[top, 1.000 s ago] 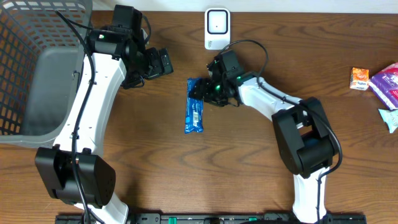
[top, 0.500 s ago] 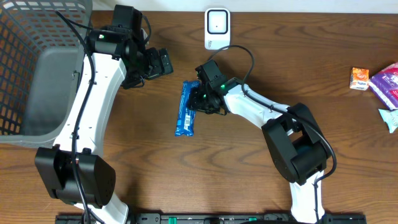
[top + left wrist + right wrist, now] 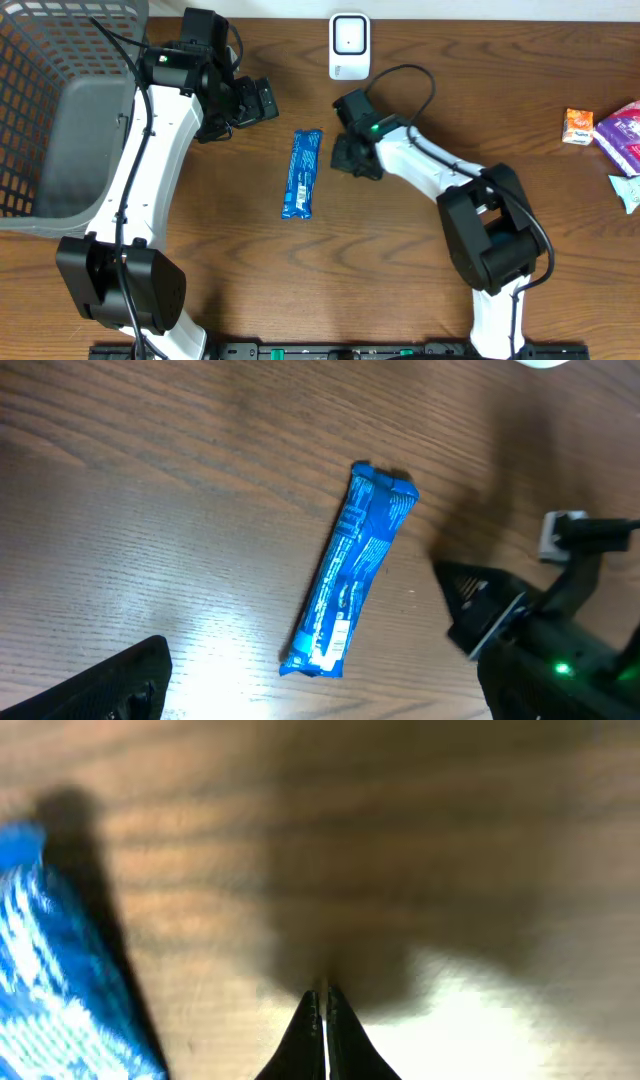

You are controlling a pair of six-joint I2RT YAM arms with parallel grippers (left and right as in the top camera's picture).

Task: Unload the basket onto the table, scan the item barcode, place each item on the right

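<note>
The item is a blue wrapped bar [image 3: 303, 173] lying flat on the wooden table, slightly tilted, with white print showing near its lower end [image 3: 352, 585]. The white barcode scanner [image 3: 347, 45] stands at the table's far edge. My right gripper [image 3: 347, 157] sits just right of the bar's upper end, apart from it. Its jaws are shut with nothing between them [image 3: 323, 992], and the bar [image 3: 45, 980] shows at the left edge of that view. My left gripper [image 3: 266, 102] hovers open above and left of the bar, one finger [image 3: 125, 682] showing at the bottom left.
A grey mesh basket [image 3: 60, 110] fills the left side. At the far right lie an orange packet [image 3: 578, 126], a purple packet [image 3: 620, 135] and a pale teal wrapper [image 3: 630, 190]. The right arm's black body [image 3: 545, 650] crowds the left wrist view.
My right gripper nudged the bar leftward and tilted it, then drew back to the right and closed on nothing. The left arm has not moved.
</note>
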